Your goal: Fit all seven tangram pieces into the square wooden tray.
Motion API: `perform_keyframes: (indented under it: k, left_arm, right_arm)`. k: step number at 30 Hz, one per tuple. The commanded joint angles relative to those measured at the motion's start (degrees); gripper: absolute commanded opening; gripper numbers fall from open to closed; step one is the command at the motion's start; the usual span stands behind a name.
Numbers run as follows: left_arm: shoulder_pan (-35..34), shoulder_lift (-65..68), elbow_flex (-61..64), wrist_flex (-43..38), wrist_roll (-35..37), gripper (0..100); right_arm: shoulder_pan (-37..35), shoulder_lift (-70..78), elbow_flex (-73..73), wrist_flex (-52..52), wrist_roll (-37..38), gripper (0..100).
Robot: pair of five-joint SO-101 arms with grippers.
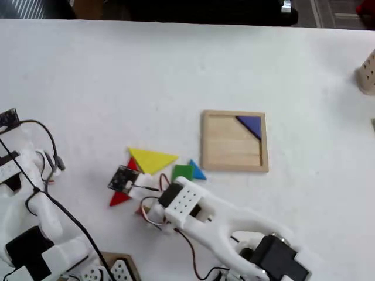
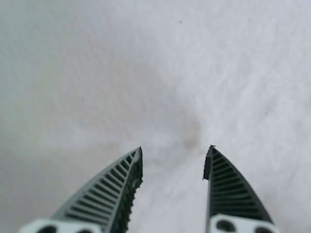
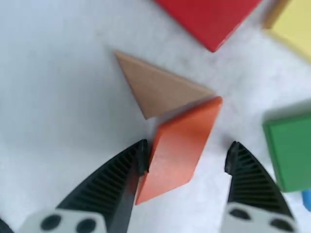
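Observation:
The square wooden tray [image 1: 225, 143] lies at mid-table with a dark blue triangle [image 1: 251, 124] in its far right corner. Left of the tray lie a yellow triangle [image 1: 152, 159], a green square [image 1: 183, 171], a small blue triangle [image 1: 197, 171] and a red triangle [image 1: 120, 198]. My right gripper [image 3: 188, 148] is open, low over the table, with an orange parallelogram [image 3: 180, 148] between its fingers. One finger [image 3: 121, 179] touches the parallelogram's edge. A tan triangle [image 3: 158, 90] lies just beyond it, corner to corner. My left gripper [image 2: 175, 150] is open over bare white table.
The right arm [image 1: 222, 228] comes in from the near edge and covers part of the red triangle. The left arm [image 1: 29, 234] stands at the near left corner. A pale perforated post [image 1: 368, 73] sits at the right edge.

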Motion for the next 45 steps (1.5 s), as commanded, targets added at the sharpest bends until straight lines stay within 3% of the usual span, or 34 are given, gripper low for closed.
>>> perform_keyframes:
  k: [1, 8, 15, 19, 25, 29, 37, 45]
  left_arm:
    - [-0.22, 0.22, -2.46, 0.00, -1.05, 21]
    - [-0.31, 0.22, -2.46, 0.00, -1.05, 21]
    - [-0.31, 0.22, -2.46, 0.00, -1.05, 21]
    - [-0.31, 0.22, -2.46, 0.00, -1.05, 21]
    - [-0.22, 0.22, -2.46, 0.00, -1.05, 21]
    - [-0.22, 0.22, -2.46, 0.00, -1.05, 21]
    - [-0.22, 0.22, -2.46, 0.00, -1.05, 21]
    - [-0.40, 0.22, -2.46, 0.00, -1.05, 21]
  right_arm:
    - [0.84, 2.42, -4.22, 2.33, 1.41, 25.1]
    - [0.84, 11.91, -11.52, 6.55, 1.49, 23.7]
    - [1.89, 10.86, -11.60, 6.73, 1.49, 1.2]
    - [5.23, 8.84, -11.60, 7.16, 1.49, 1.6]
    - [13.41, 0.48, -11.60, 10.33, 1.49, 1.7]
    - [23.43, -5.67, -11.52, 10.07, 1.49, 1.7]
    - [40.84, -5.58, -11.60, -1.98, 1.41, 2.1]
    - [43.82, 3.74, -15.91, -9.10, -0.97, 1.9]
